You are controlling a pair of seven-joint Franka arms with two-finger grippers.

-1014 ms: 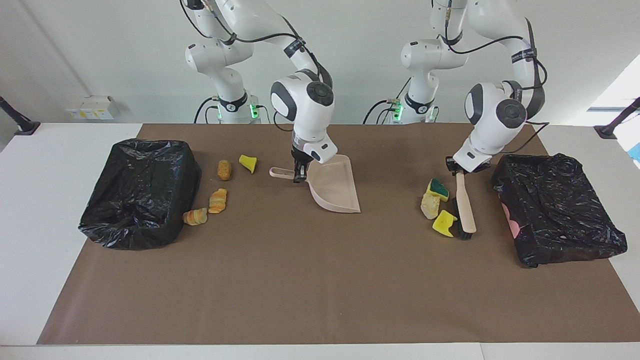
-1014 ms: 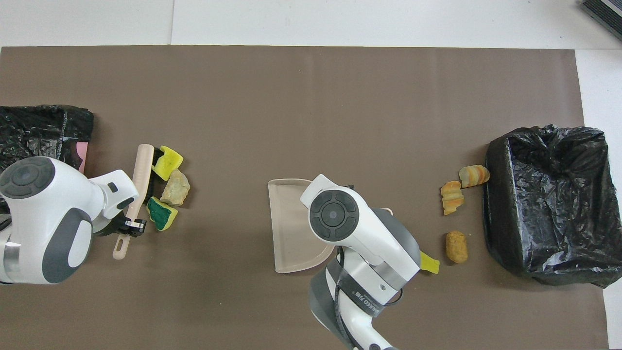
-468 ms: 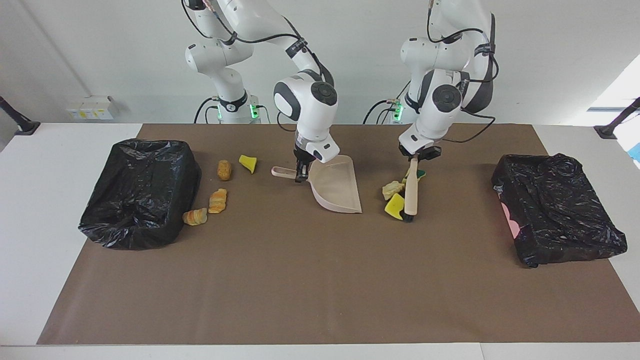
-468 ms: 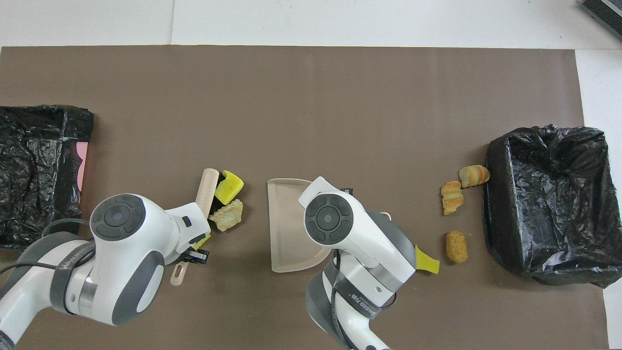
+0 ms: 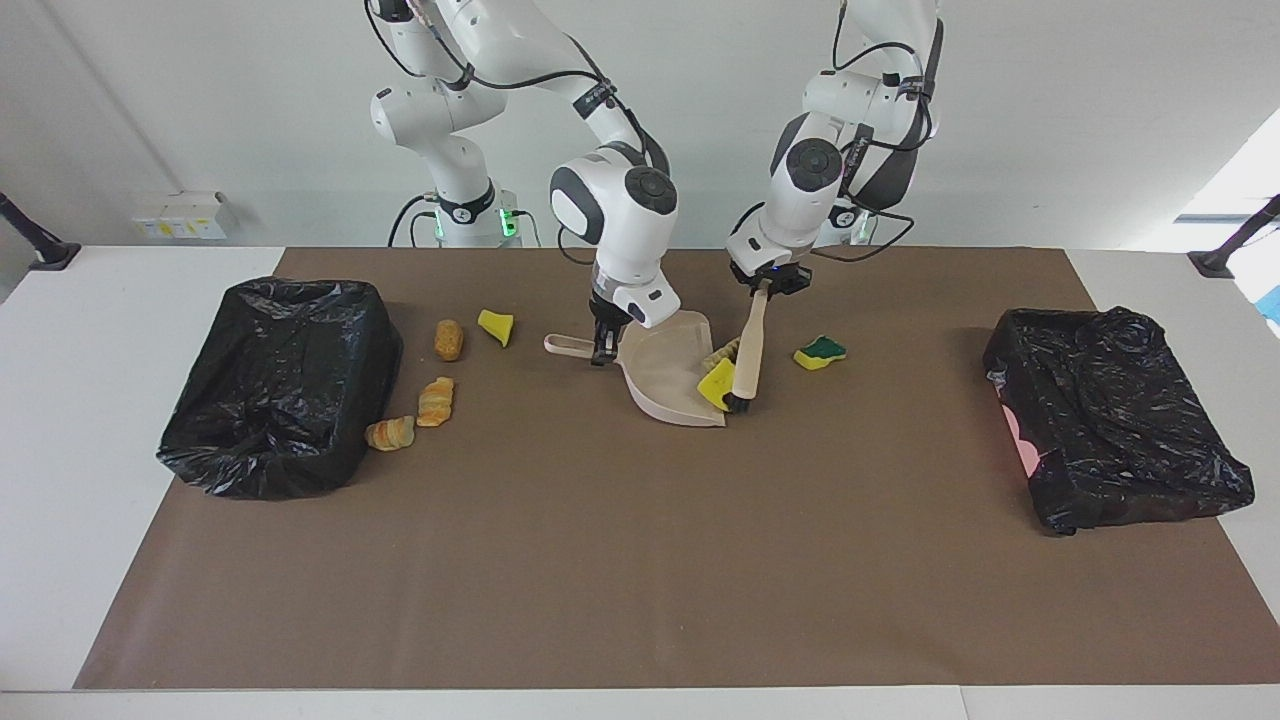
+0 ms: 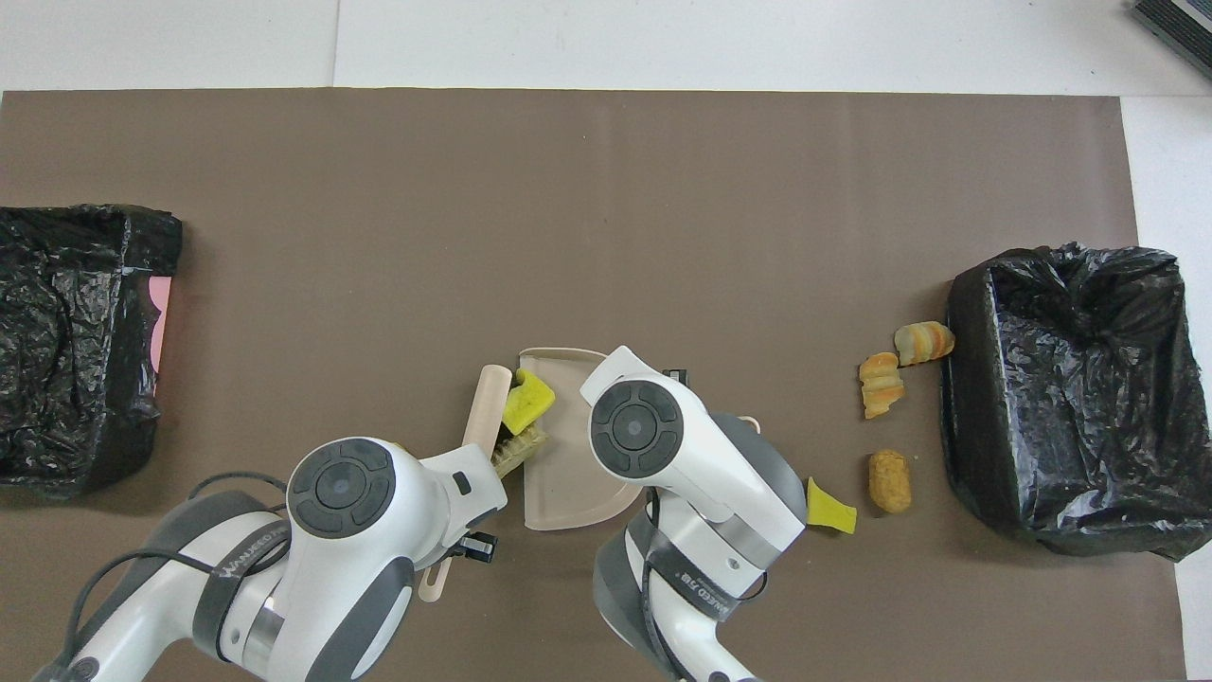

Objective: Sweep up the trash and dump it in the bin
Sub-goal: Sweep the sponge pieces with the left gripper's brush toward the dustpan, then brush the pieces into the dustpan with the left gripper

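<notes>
Desk: brown mat covers most of my desk, and everything lies on it.
Bins: one black-lined bin sits at my right arm's end, a second black-lined bin at my left arm's end.
Dustpan: beige dustpan lies flat mid-desk, its open mouth toward my left arm's end; my right hand is clamped on its handle and pins it down.
Brush: beige hand brush is gripped at the handle end by my left hand, bristles down at the pan's mouth.
Trash at the pan: one yellow sponge chunk sits on the lip against the bristles, and a tan crumbly lump is beside it, nearer to me.
Trash left out: green-topped sponge lies loose just beside the brush, toward my left arm's end.
Trash by the bin: three bread lumps and a yellow wedge lie between the pan and my right arm's bin.
Handling: I judge these scraps light and soft, likely to tumble or bounce off the lip; best pushed low with the bristles, not pinched.
</notes>
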